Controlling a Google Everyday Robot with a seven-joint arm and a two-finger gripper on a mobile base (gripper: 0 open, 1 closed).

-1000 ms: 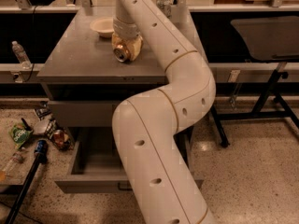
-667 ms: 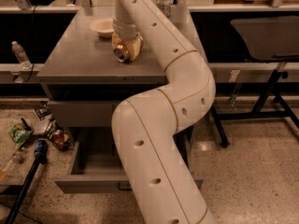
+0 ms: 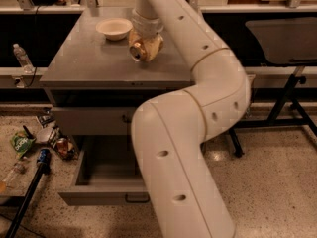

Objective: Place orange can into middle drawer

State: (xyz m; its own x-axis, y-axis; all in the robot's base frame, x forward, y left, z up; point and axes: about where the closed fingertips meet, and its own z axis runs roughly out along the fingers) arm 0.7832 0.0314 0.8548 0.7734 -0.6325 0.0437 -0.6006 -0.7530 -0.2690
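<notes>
Orange can (image 3: pixel 139 50): is lying tilted between the jaws with one silver end facing the camera. Whether it is resting on the surface under it or hanging just clear cannot be told.
Gripper (image 3: pixel 144 47): is reaching down from the far side of the cabinet. Its jaws are closing round the can's body, parted only by the can's width and holding nothing else.
Cabinet top (image 3: pixel 84 66): is lying directly beneath the jaws.
Bowl (image 3: pixel 113 28): is sitting just beyond the jaws, toward the view's left, and not touching the can.
Upper drawer front (image 3: pixel 86 121): is staying shut, below the jaws and nearer the camera.
Middle drawer (image 3: pixel 99 195): is standing pulled out, well below the jaws. Its right part is being hidden by the arm (image 3: pixel 198 133).
Risk, slipping: the can is being held tilted, so a quick descent is likely to let it rotate or drop before it reaches the drawer.
Risk, collision: the path down is passing the cabinet's front edge and the upper front, and clipping either could knock the can loose. The bulky arm is also crowding the drawer opening.
Change from earlier frame: can and jaws are sitting slightly farther from the bowl, more of the bowl is showing, and the arm's elbow is swinging farther toward the view's right.
</notes>
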